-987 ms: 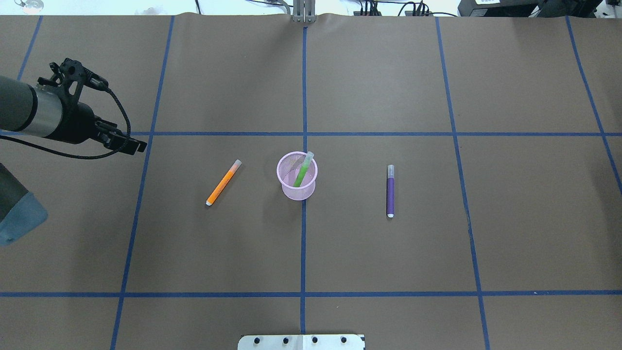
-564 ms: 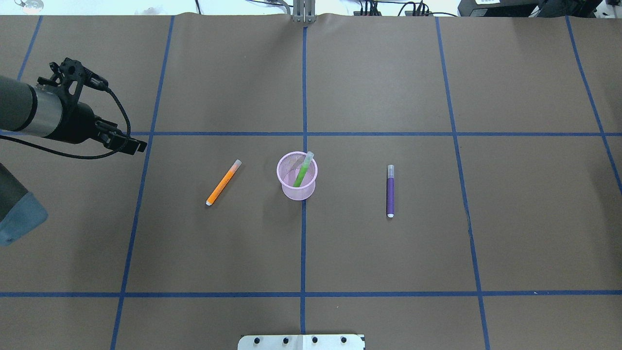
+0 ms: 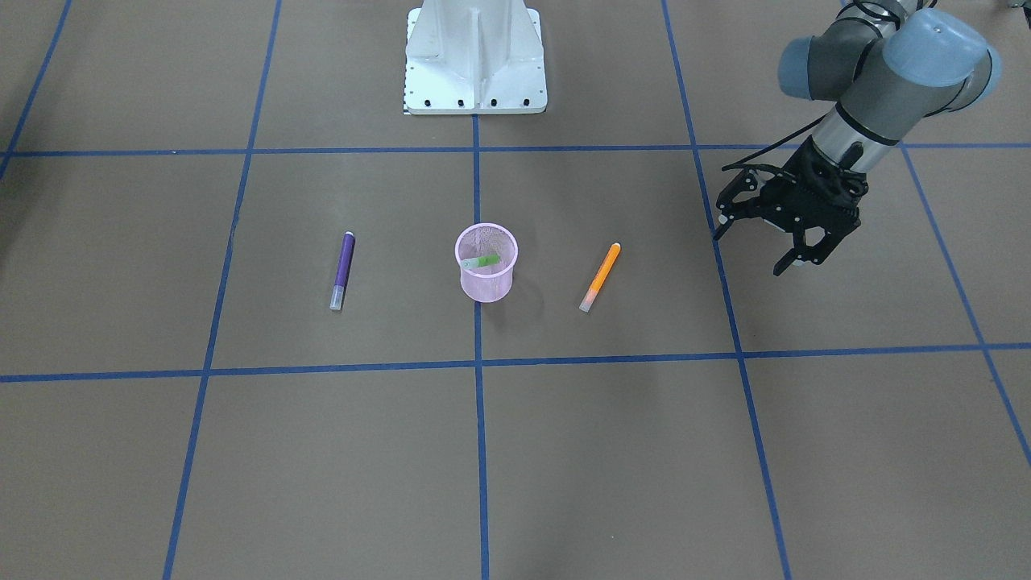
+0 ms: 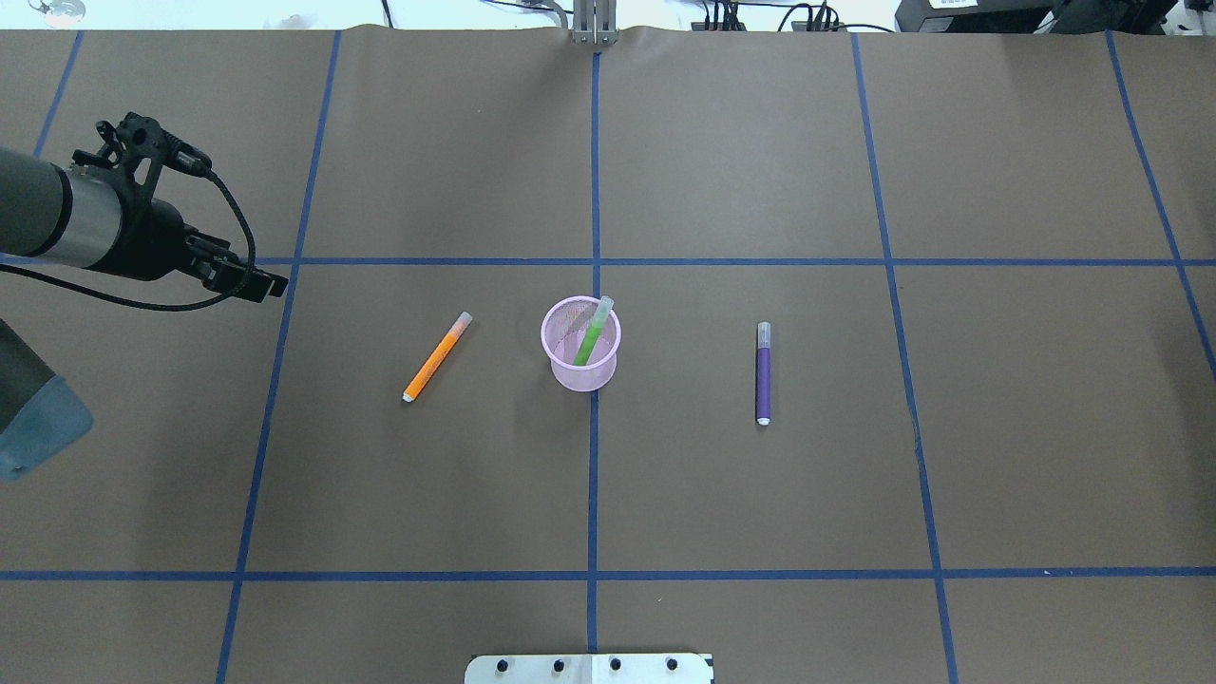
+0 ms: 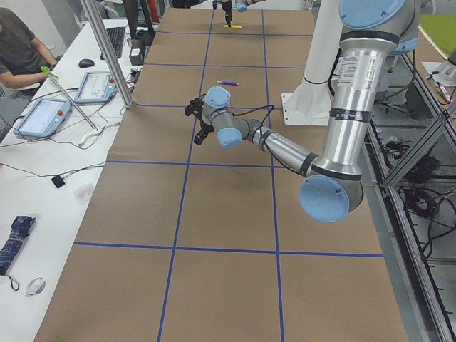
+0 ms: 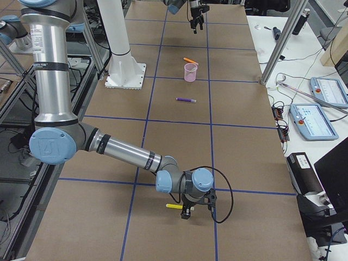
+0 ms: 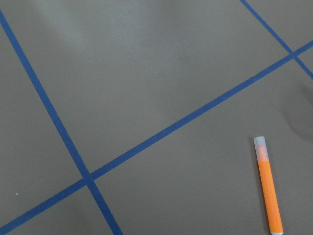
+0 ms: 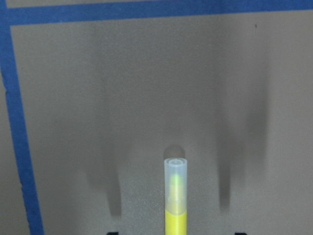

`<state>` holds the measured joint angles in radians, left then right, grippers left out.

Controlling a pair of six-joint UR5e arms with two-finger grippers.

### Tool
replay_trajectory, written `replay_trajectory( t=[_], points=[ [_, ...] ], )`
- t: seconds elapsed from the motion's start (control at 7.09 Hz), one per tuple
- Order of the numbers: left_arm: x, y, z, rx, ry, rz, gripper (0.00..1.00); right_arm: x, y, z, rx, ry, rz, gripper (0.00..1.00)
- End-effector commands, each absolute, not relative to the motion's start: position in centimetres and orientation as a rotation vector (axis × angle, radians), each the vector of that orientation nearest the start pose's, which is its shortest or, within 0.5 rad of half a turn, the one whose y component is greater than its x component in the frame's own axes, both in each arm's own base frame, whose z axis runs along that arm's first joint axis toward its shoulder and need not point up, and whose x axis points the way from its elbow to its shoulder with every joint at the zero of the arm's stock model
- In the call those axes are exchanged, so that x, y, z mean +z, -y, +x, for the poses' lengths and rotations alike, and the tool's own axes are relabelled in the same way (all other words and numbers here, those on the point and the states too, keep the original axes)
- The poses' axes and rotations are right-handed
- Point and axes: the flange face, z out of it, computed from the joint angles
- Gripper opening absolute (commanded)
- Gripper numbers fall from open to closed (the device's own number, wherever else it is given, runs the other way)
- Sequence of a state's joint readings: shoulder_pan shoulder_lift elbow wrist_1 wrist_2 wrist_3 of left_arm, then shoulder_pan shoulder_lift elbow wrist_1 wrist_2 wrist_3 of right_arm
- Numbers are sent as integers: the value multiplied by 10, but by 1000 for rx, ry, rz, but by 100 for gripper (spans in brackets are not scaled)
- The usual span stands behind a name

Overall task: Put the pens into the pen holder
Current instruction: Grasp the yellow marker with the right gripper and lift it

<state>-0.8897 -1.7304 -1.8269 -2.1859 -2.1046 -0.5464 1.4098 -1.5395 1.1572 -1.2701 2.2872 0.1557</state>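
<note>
The pink mesh pen holder [image 4: 584,375] stands at the table's centre, also in the front view [image 3: 486,283]. A green pen [image 4: 592,337] leans inside it. An orange pen [image 4: 437,357] lies to its left and shows in the left wrist view [image 7: 269,193]. A purple pen [image 4: 763,375] lies to its right. My left gripper [image 3: 793,242] is open and empty, well apart from the orange pen. My right gripper [image 6: 187,212] is low over a yellow pen [image 8: 175,196] far out on the table's right. Its fingers stand wide apart on either side of the pen.
The white robot base [image 3: 475,56] is at the table's near edge. Blue tape lines [image 4: 594,475] cross the brown table cover. Desks with tablets [image 6: 326,89] and a seated person [image 5: 14,50] flank the table's far side.
</note>
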Motion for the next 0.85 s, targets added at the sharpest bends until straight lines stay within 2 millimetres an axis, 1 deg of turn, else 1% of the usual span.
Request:
replay_trajectory(
  t=[0.0,0.28,0.42,0.7],
  points=[
    [383,480,283,395,-979,543,99,821,473,-8,29,694,-200,77],
    [383,480,283,396,-980,544,99,823,474,-8,30,694,-205,77],
    [383,480,283,395,-979,545,99,823,475,-9,29,694,-205,75],
    [386,479,282,395,-978,542,99,823,475,-9,29,692,-206,64]
  ],
)
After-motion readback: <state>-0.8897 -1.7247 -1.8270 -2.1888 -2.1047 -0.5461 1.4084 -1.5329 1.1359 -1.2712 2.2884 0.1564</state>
